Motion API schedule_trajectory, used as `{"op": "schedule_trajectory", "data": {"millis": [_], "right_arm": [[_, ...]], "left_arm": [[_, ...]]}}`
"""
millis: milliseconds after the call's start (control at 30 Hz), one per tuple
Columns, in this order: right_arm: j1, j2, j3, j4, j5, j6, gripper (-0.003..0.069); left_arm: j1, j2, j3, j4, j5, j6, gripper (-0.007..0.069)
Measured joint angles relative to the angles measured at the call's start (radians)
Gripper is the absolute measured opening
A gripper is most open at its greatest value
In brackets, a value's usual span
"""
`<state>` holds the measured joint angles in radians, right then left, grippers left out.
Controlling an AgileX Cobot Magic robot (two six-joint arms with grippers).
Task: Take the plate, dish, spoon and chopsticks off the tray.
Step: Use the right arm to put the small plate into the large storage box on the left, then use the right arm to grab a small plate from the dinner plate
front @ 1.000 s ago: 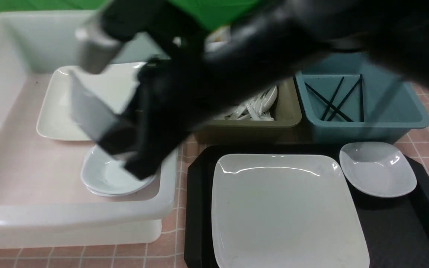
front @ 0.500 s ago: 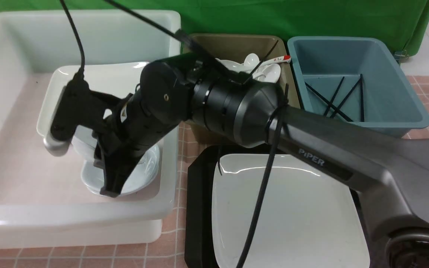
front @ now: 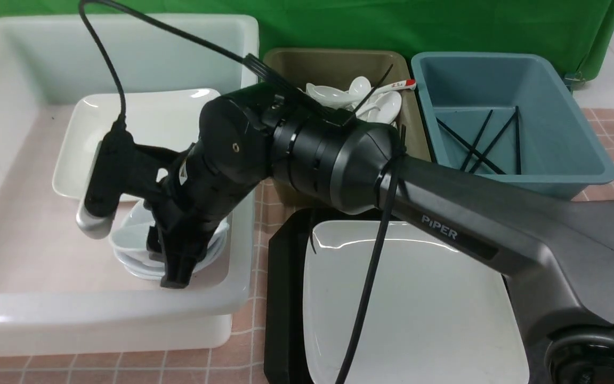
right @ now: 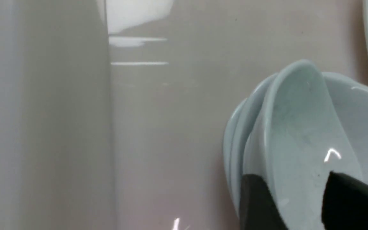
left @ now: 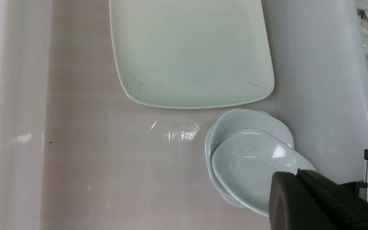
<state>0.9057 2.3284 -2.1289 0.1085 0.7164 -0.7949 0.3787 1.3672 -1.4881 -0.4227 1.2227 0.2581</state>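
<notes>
While right pincer (right: 294, 180) stands parted astride dish (right: 299, 121), plate (front: 419, 320) sits on tray (front: 283, 298).

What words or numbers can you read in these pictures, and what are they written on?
"PiPER": white letters on the grey link of the right arm, seen in the front view.
Red-tipped spoon handle in the olive tub: tiny white marks, too small to read.
Small sticker near that arm's wrist: too small to read.
Both wrist views: no writing at all.
</notes>
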Motion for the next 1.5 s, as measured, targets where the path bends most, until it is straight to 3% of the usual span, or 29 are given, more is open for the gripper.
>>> {"op": "schedule_trajectory", "data": {"millis": [367, 500, 633, 733, 867, 967, 1200, 1233, 1367, 1500], "right_arm": [[0.0, -0.215, -0.004, -0.041, 0.212, 0.137, 0.0377], [0.0, -0.326, -0.007, -0.046, 0.366, 0.219, 0.0281], [0.0, -0.493, -0.005, -0.181, 0.416, 0.32, 0.005], [-0.004, -0.608, -0.005, -0.345, 0.417, 0.422, 0.003], [-0.041, -0.722, 0.005, -0.41, 0.417, 0.508, 0.003], [-0.114, -0.848, 0.089, -0.416, 0.417, 0.567, 0.003], [-0.434, -1.124, 0.714, -0.405, 0.414, 0.752, 0.003], [-0.456, -1.125, 0.749, -0.393, 0.414, 0.753, 0.003], [-0.702, -1.032, 1.043, -0.22, 0.406, 0.659, 0.003], [-0.819, -0.888, 1.097, -0.122, 0.343, 0.617, 0.003]], "left_arm": [[0.0, 0.0, 0.0, 0.0, 0.0, 0.001, 0.0004], [0.0, 0.0, 0.0, 0.0, 0.0, 0.001, 0.0007], [0.0, 0.0, 0.0, -0.05, 0.0, 0.001, 0.001], [0.0, 0.0, 0.0, -0.093, 0.0, 0.005, 0.0016], [0.0, 0.0, 0.0, -0.105, 0.0, 0.01, 0.0017], [0.0, 0.0, 0.0, -0.105, 0.0, 0.018, 0.0018], [0.0, 0.0, 0.0, -0.126, 0.0, 0.022, 0.0018], [0.0, 0.0, 0.0, -0.132, 0.0, 0.022, 0.0018], [0.0, 0.0, 0.0, -0.161, 0.0, 0.027, 0.0018], [0.0, 0.0, 0.0, -0.162, 0.0, 0.035, 0.0018]]}}
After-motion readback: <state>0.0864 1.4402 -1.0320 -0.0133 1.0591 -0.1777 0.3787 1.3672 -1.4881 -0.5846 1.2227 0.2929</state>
